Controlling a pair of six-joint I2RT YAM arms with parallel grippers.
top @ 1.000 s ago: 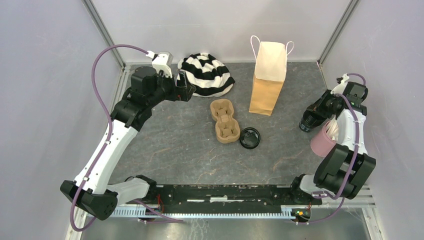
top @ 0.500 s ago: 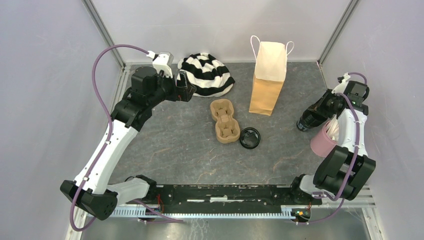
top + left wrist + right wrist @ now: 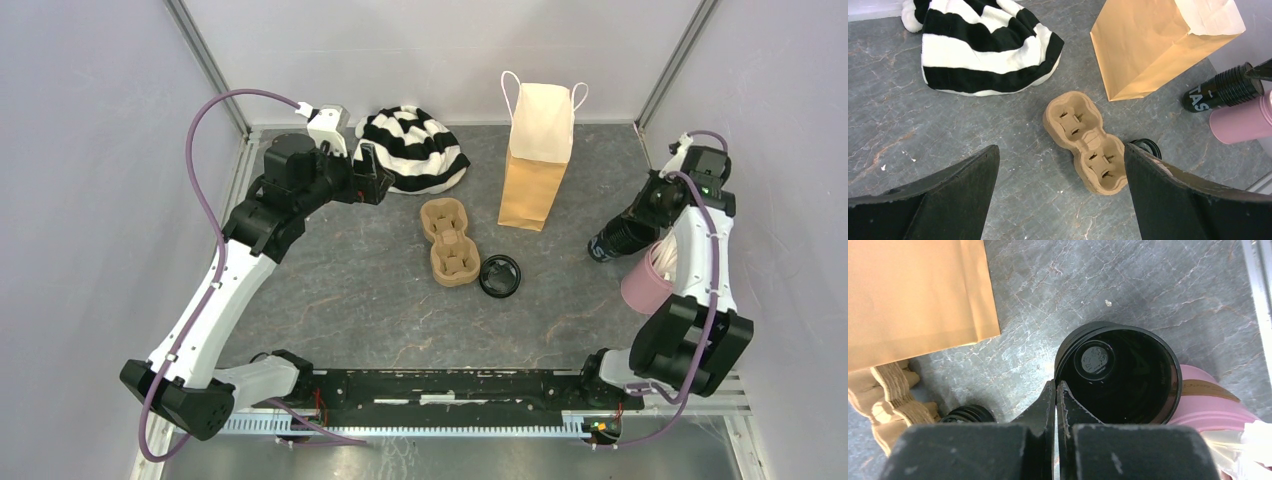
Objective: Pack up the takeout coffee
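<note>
My right tool (image 3: 1056, 386) is clamping the coffee cup (image 3: 1128, 382) by its rim, tipping it further left than before. Only the right wrist view is showing it lidless. My left tool (image 3: 1060, 150) is standing wide apart.

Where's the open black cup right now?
Top view, far right: the black cup is tilted, its rim pinched by the right gripper, just left of the pink cup and right of the bag.

One stack each: black cups (image 3: 1210, 95), black lids (image 3: 499, 276), carriers. One each: paper bag (image 3: 532, 185), pink cup (image 3: 643, 285), striped cloth (image 3: 415, 148).
</note>
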